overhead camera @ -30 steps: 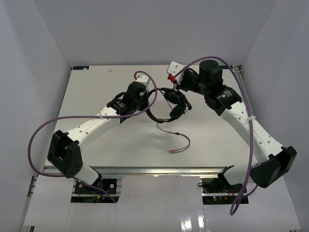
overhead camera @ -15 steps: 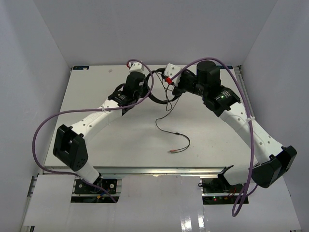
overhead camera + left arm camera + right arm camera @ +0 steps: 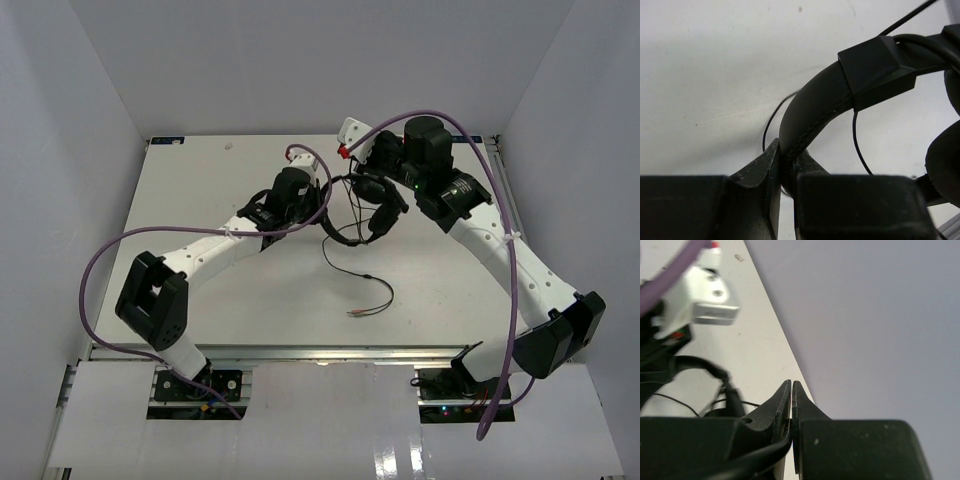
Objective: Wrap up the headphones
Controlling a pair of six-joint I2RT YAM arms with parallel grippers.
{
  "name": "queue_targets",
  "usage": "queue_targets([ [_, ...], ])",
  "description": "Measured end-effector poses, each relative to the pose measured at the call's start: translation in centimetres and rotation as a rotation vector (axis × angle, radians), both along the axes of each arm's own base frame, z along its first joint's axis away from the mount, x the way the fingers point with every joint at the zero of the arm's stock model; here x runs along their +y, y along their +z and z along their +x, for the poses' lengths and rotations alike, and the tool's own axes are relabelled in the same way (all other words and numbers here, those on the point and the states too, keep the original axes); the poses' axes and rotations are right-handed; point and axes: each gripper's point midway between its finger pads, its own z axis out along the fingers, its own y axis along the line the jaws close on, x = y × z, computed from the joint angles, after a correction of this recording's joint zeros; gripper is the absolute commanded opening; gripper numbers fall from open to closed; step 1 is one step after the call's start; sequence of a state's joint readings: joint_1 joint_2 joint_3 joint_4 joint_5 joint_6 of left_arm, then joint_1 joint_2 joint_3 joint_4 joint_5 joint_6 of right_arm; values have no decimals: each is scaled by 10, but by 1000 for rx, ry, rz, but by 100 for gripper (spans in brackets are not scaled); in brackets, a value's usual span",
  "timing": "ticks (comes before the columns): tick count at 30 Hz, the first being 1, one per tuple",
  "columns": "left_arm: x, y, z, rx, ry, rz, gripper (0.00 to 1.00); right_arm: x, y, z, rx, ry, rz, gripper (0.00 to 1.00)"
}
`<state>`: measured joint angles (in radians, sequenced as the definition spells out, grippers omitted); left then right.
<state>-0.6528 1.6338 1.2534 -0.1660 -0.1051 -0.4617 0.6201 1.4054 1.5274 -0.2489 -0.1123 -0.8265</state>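
The black headphones [image 3: 378,208] hang between my two grippers above the middle of the table. My left gripper [image 3: 325,205] is shut on the curved headband [image 3: 815,110], which its jaws [image 3: 787,155] pinch edge-on. Two padded earcups show at the right. The thin black cord [image 3: 385,285] runs down onto the table and ends in reddish plugs [image 3: 358,311]. My right gripper [image 3: 368,170] is just behind the earcups. In the right wrist view its jaws [image 3: 791,385] are shut, with a black cord [image 3: 765,452] pinched low between them.
White table [image 3: 200,180] inside white walls; the back wall is close behind my right gripper [image 3: 865,315]. Thick purple arm cables [image 3: 100,260] loop over both arms. The left wrist's white block [image 3: 705,295] is near the right fingers.
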Motion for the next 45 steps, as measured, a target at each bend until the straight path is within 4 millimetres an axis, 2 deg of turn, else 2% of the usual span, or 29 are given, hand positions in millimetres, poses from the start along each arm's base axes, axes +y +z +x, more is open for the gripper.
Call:
queue_targets([
  [4, 6, -30, -31, 55, -104, 49, 0, -11, 2, 20, -4, -41, 11, 8],
  [7, 7, -37, -51, 63, -185, 60, 0, -16, -7, 32, 22, -48, 17, 8],
  [12, -7, -14, -81, 2, -342, 24, 0, -9, -38, 47, 115, -23, 31, 8],
  [19, -19, 26, -111, -101, -489, -39, 0, 3, -85, 58, 273, 14, 63, 8],
  [21, -18, 34, -114, -122, -498, -47, 0, -2, -96, 63, 322, 7, 84, 8],
  [27, -10, 50, -120, -154, -492, -41, 0, -37, -128, 72, 461, -24, 174, 8],
  [30, -6, 58, -118, -158, -477, -29, 0, -45, -153, 62, 554, 2, 213, 8],
  [32, -4, 68, -116, -164, -461, -14, 0, -40, -169, 45, 620, 71, 256, 8],
  [36, 0, 108, -109, -216, -429, -13, 0, -27, -195, 6, 767, 209, 335, 8],
  [39, 3, 148, -104, -272, -399, -20, 0, -17, -199, -17, 849, 313, 402, 8],
  [42, 8, 185, -100, -330, -367, -31, 0, -9, -194, -29, 890, 396, 445, 8],
  [45, 11, 205, -96, -347, -337, -27, 0, -3, -184, -35, 895, 471, 483, 8],
])
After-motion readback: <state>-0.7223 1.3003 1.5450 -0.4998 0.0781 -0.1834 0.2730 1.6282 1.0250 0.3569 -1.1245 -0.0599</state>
